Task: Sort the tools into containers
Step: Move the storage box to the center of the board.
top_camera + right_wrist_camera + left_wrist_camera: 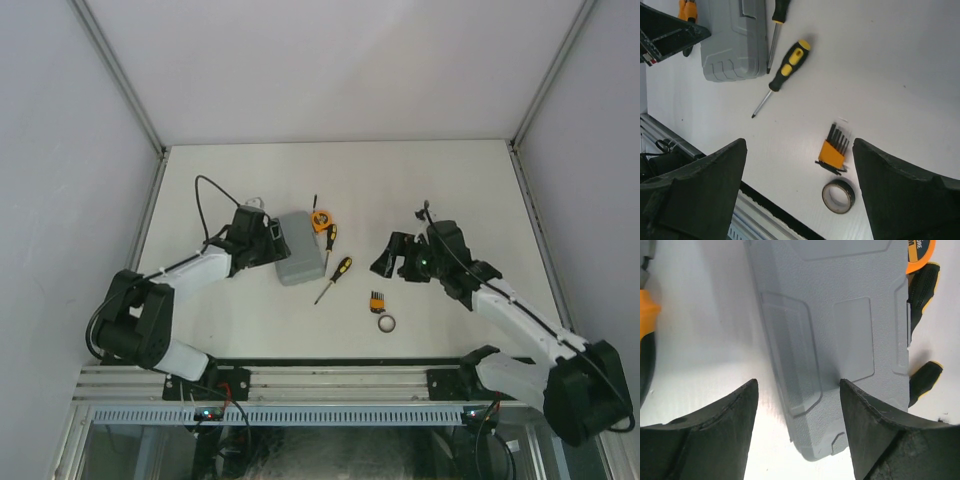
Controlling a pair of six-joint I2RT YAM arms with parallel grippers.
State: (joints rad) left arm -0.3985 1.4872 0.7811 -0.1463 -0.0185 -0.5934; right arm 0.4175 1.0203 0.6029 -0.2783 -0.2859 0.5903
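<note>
The grey case (297, 258) lies shut on the white table, its lid (840, 315) filling the left wrist view. My left gripper (272, 240) (797, 385) hangs open over the case's near left corner, one finger above the lid and the other above bare table. Orange-handled pliers (647, 320) lie left of the case. The orange tape measure (320, 220) and two screwdrivers (328, 240) (335, 277) lie on its right. My right gripper (395, 262) (799, 145) is open above the table, with nothing between its fingers. Below it lie the bit set (832, 150) and the dark ring (838, 196).
An aluminium rail (320, 385) runs along the table's near edge, and it shows in the right wrist view (670, 145) too. Enclosure walls stand at the left, right and back. The left gripper's black body (665, 30) shows beside the case in the right wrist view.
</note>
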